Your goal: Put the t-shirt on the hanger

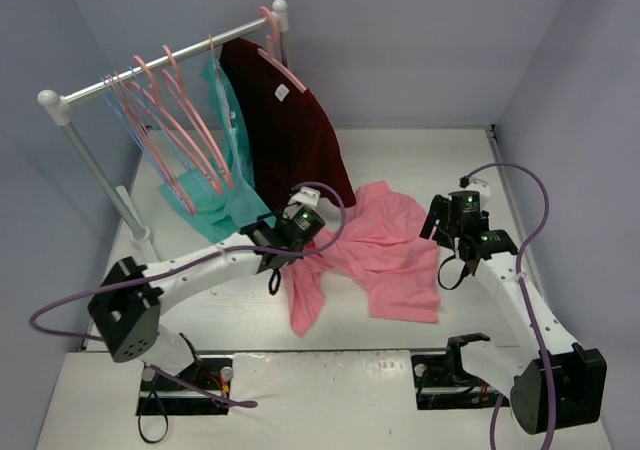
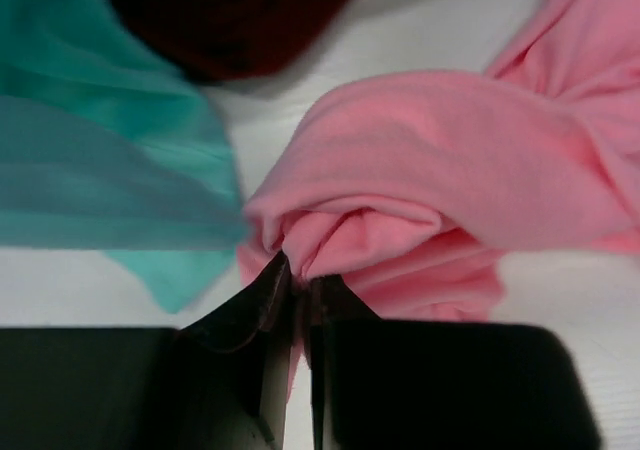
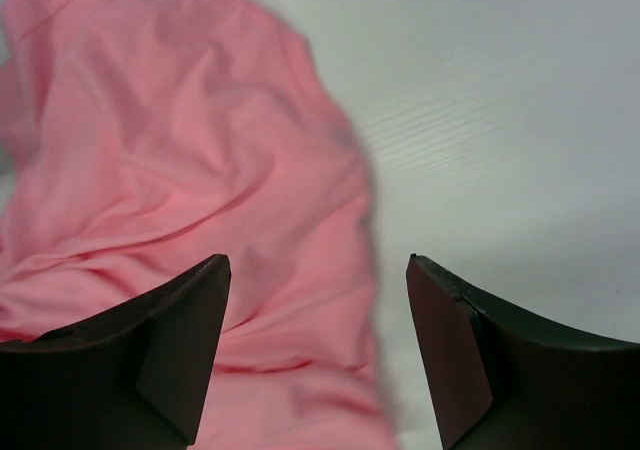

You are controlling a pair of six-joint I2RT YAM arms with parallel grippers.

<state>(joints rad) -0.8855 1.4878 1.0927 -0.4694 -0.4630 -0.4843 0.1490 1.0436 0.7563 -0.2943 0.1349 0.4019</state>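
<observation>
Left jaws pinched tight on a fold of the t-shirt, which lies crumpled on the counter near the rack. Right jaws spread, hovering at its right edge. Grasping step; next, I'd say, right takes hold and both lift.

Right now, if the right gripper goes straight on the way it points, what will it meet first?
Probably the t-shirt, near its edge on the table; the open right gripper has nothing else before it, though depth is unclear.
</observation>
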